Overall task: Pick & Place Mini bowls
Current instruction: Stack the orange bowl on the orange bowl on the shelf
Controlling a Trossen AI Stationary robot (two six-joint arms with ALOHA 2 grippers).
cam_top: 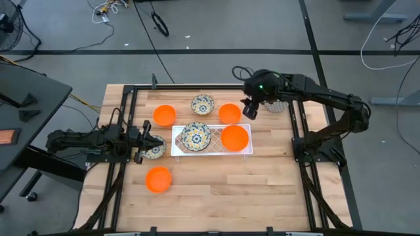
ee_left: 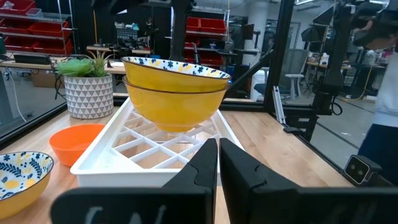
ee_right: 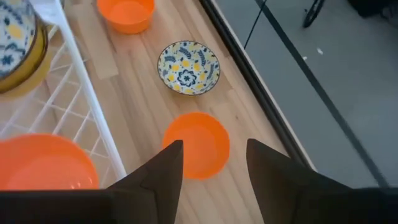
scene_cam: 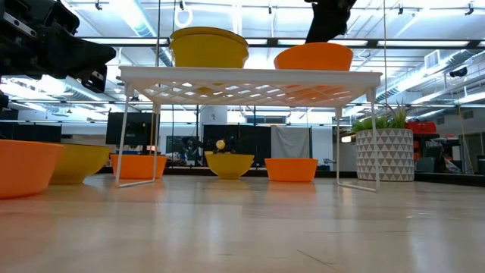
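Note:
A white wire rack [cam_top: 211,152] stands mid-table. On it sit two stacked floral bowls [cam_top: 195,136] and an orange bowl [cam_top: 235,137]. On the wood rest an orange bowl [cam_top: 164,115], a floral bowl [cam_top: 202,104], an orange bowl [cam_top: 229,113], a floral bowl [cam_top: 155,151] and an orange bowl [cam_top: 158,179]. My left gripper [ee_left: 219,163] is shut and empty. It hovers at rack-top height left of the rack, over the floral bowl there. My right gripper [ee_right: 211,165] is open and points down, high above the orange bowl [ee_right: 196,146] behind the rack.
A potted green plant in a patterned white pot [cam_top: 277,105] stands at the far right, partly under my right arm. Black frame rails [cam_top: 298,124] run along both sides of the table. Bare wood lies along the near edge [cam_top: 230,190].

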